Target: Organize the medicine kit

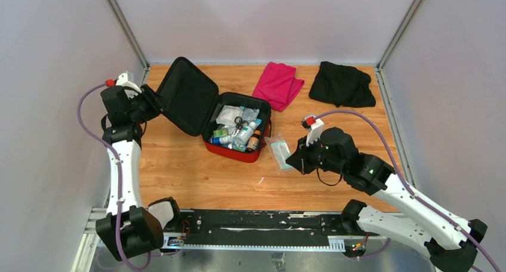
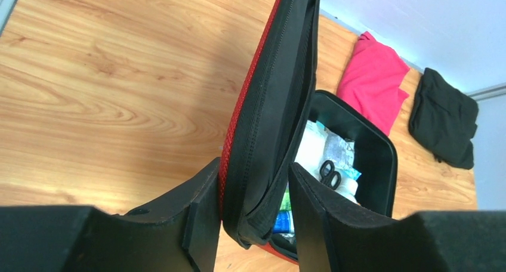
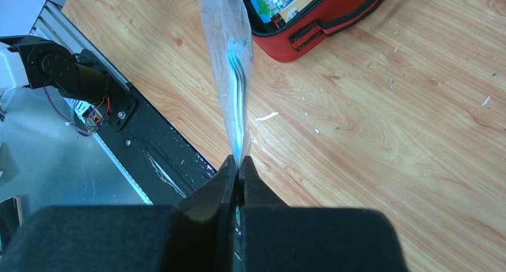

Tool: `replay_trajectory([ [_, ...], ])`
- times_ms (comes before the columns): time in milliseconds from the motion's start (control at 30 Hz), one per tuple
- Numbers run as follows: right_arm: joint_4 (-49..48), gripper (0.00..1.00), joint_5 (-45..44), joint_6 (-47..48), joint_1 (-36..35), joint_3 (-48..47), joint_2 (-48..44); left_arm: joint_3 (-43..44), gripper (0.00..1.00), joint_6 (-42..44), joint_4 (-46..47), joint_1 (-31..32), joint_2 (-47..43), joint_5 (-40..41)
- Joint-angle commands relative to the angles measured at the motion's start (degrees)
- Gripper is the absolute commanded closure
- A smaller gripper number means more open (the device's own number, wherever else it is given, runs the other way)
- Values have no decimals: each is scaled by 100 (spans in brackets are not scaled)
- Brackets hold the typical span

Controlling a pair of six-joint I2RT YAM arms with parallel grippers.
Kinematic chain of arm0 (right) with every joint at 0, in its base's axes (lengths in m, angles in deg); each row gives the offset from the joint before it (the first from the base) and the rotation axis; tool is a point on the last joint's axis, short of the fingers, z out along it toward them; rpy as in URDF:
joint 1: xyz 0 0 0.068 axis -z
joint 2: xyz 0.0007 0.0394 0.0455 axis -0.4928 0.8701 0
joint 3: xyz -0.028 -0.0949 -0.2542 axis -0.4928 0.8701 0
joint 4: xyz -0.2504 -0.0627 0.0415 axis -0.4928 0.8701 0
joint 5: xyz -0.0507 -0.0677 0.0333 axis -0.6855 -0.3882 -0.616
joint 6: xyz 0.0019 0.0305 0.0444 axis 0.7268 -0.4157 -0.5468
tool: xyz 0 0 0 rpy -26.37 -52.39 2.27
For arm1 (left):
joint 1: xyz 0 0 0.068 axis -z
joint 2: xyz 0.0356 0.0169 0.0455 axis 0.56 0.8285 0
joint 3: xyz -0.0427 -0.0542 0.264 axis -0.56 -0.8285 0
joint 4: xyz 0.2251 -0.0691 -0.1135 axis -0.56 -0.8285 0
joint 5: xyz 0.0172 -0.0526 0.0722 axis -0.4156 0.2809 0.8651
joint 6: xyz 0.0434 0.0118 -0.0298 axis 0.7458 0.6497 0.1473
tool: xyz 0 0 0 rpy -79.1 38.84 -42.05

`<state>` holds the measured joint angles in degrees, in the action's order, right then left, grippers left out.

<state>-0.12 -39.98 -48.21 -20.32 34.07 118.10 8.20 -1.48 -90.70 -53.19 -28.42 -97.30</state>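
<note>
red soft zip medicine kit (image 1: 233,151) lies open on the wooden table (image 1: 179,170), likely light and floppy; its lid (image 1: 186,96) rim suits gripping. left gripper (image 2: 253,188) half-open astride it, grip unclear; right gripper (image 3: 238,164) pinches a clear plastic packet (image 3: 230,45).

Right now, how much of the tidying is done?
Mostly done: the medicine kit lies open with scissors and bottles inside. In hand: the right gripper pinches a clear packet beside the kit; the left gripper straddles the lid. Left: put the packet in, close the lid.
</note>
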Motion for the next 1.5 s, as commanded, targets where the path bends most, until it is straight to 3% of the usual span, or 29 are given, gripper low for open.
replay_trajectory([
  [0,-53,100,68,-12,58,44,0,219,55,205,-228,117,-165,252],
  [267,-76,100,-123,-8,62,-49,34,113,77,320,-821,931,-794,983],
  [367,-76,100,-179,-17,60,-161,97,-32,90,147,-1017,1020,-1068,1044],
  [500,-80,100,-251,-105,55,-291,228,-202,100,-164,-1299,1115,-1362,936],
  [667,-76,100,-583,-518,54,-496,438,-540,100,-766,-1534,1518,-1876,1032],
  [900,-76,100,-1241,-1521,58,-1220,954,-832,100,-1264,-1563,2540,-2369,1627],
  [1133,-28,100,-1286,-2530,54,-2312,1978,-971,100,-1626,-1552,3591,-2388,2257],
  [1333,-251,100,-1039,-3237,52,-2667,2548,-960,100,-1952,-1545,4346,-2409,2809],
  [1367,-300,100,-1011,-3278,46,-2704,2607,-920,98,-1955,-1545,4385,-2384,2849],
  [1467,-348,100,-980,-3300,38,-2804,2714,-741,73,-1829,-1547,4401,-2325,2957],
])
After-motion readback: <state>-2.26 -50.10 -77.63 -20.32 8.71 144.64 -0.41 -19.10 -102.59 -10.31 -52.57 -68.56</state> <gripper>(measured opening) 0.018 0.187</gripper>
